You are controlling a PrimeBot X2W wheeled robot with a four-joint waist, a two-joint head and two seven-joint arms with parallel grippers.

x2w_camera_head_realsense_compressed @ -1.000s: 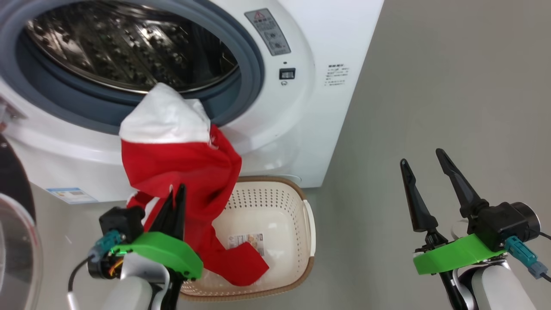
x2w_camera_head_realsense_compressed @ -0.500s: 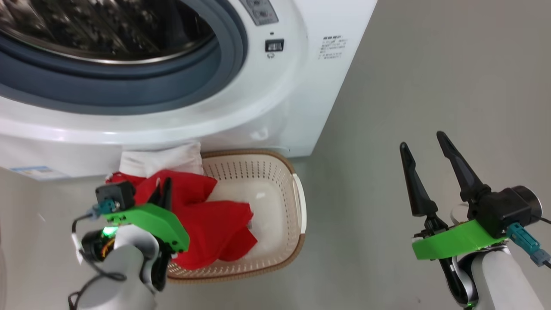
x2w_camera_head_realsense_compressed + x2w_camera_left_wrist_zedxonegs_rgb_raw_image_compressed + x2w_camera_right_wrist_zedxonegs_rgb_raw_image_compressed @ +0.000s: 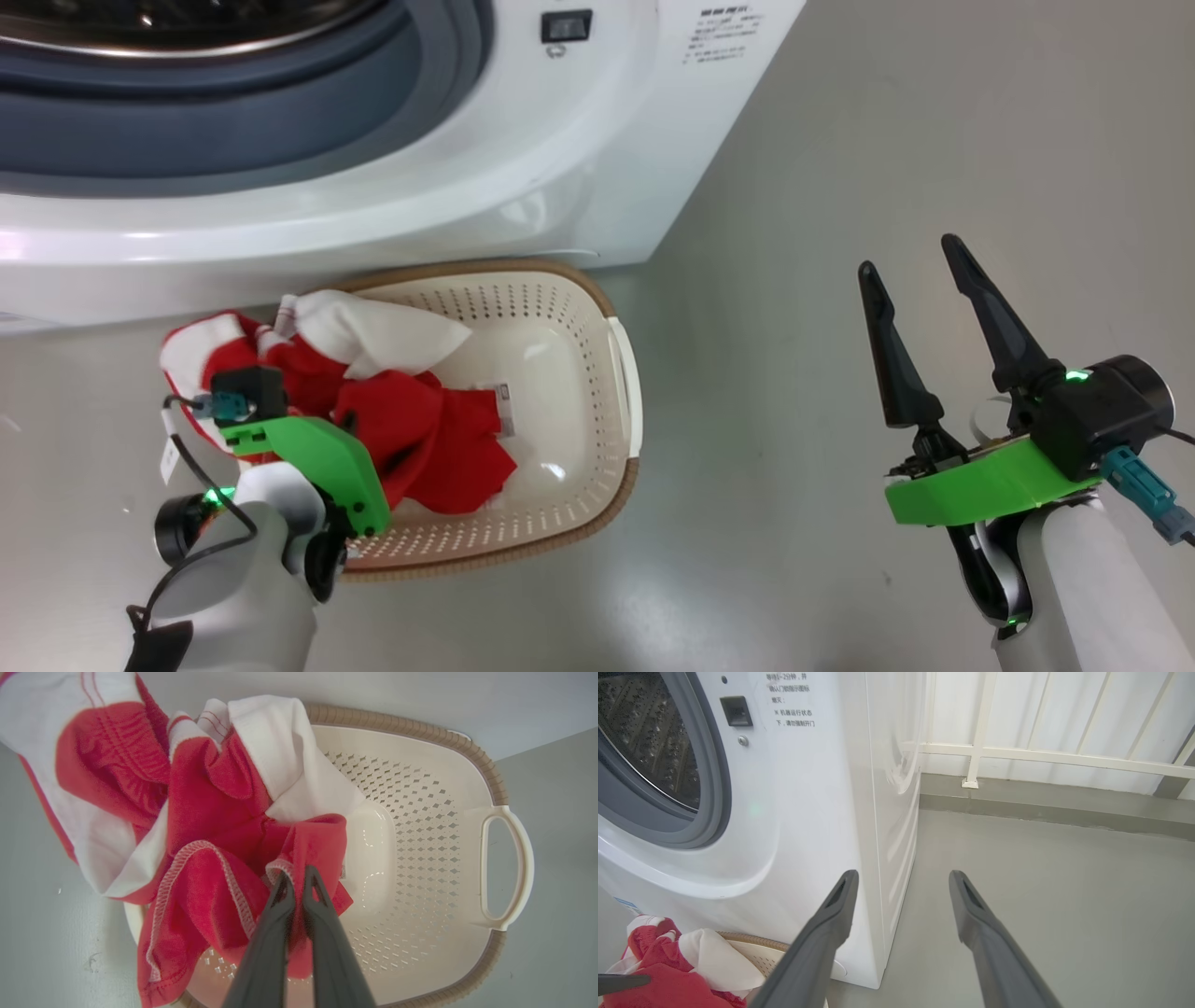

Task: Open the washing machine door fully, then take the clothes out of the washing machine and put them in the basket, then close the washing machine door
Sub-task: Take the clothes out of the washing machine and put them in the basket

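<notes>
The red and white clothes [image 3: 420,439] lie bunched in the left half of the cream basket [image 3: 618,373], with part draped over its left rim. My left gripper [image 3: 295,877] is shut on a red fold of the clothes [image 3: 210,802], low over the basket [image 3: 490,770]. The basket stands on the floor against the white washing machine [image 3: 560,168], whose opening [image 3: 644,742] shows bare steel drum. My right gripper [image 3: 907,259] stands open in the air to the basket's right, holding nothing. The washing machine door is out of view.
Bare grey floor [image 3: 794,513] stretches between the basket and my right arm. The right wrist view looks past my right gripper [image 3: 903,877] to a white railing [image 3: 1017,753] and a low kerb behind the machine's side.
The head camera has tilted down. My left gripper has come down from the drum opening with the clothes, which now rest in the basket. My right gripper stays open.
</notes>
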